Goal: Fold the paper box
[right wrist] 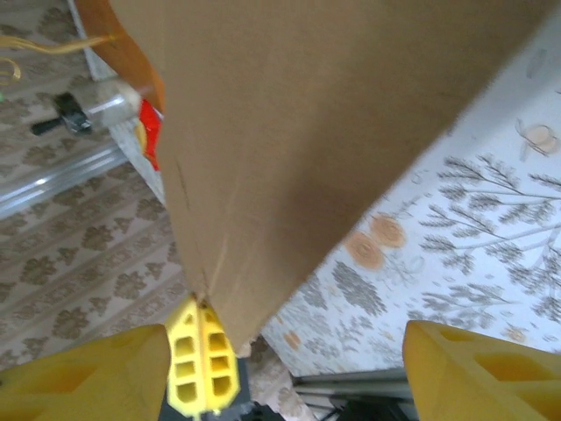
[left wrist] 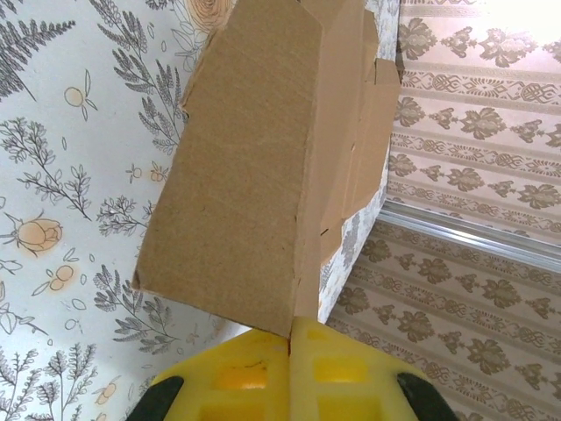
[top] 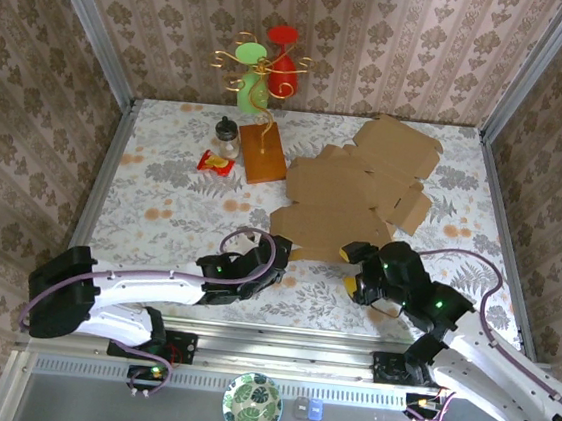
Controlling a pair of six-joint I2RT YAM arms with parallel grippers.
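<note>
The paper box (top: 348, 192) is a flat brown cardboard blank lying on the floral table, middle to right. My left gripper (top: 279, 253) is shut on its near left corner. In the left wrist view the yellow fingers (left wrist: 254, 377) pinch the cardboard's edge, and the paper box (left wrist: 254, 158) rises away from them. My right gripper (top: 348, 268) stands open at the blank's near edge, to the right of the left one. In the right wrist view its gripper (right wrist: 285, 377) has wide-apart fingers below a lifted panel of the paper box (right wrist: 298, 132), with the left gripper's fingers (right wrist: 202, 368) clamped on the corner.
A brown wooden board (top: 263, 153), a small jar (top: 227, 137) and a red packet (top: 216, 163) lie at the back left of the blank. A wire stand with green and red cups (top: 266, 68) is at the back wall. Patterned walls enclose the table.
</note>
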